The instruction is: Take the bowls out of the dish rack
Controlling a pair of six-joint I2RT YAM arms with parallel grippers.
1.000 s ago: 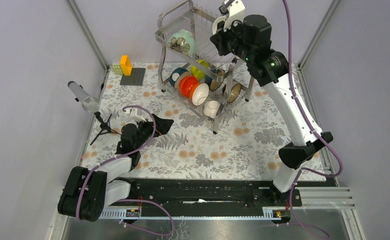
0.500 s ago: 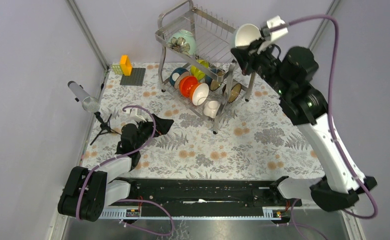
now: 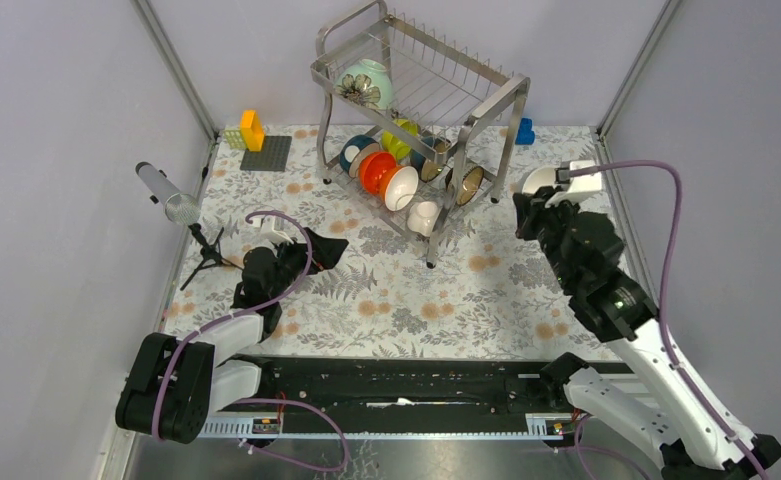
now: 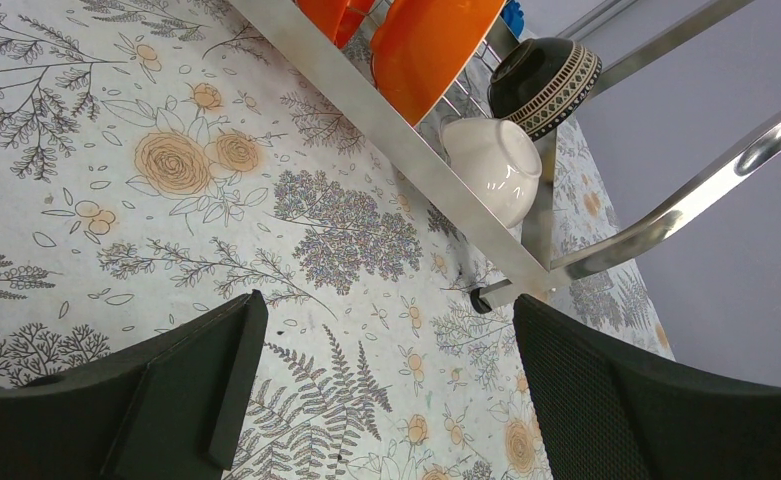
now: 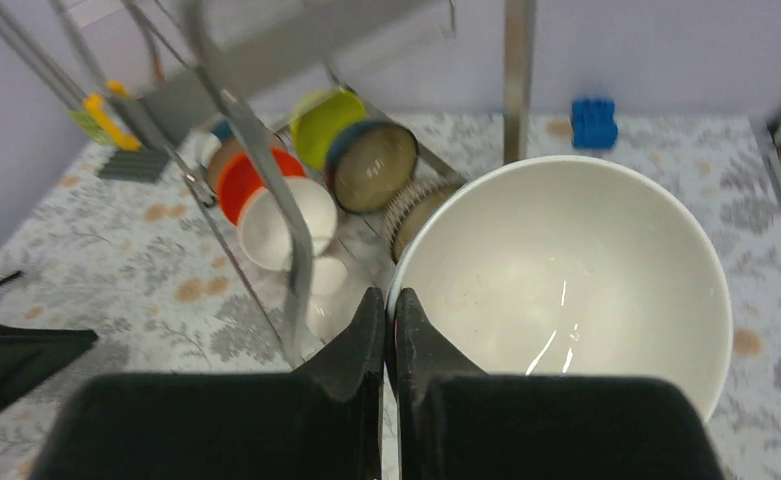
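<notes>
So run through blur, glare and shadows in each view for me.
Right wrist view: the dish rack bars up close are smeared and soft, and a bright streak glares inside the held white bowl. Left wrist view: sharp, with small glints on the racked white bowl. Top external view: even light, crisp, only faint shadows on the tablecloth.

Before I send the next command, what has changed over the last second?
The right gripper, shut on the white bowl by its rim throughout, carried it from above the top tier of the dish rack out to the right and down beside the rack's right end. The left gripper stayed open and still; the bowls left in the rack did not move.
</notes>
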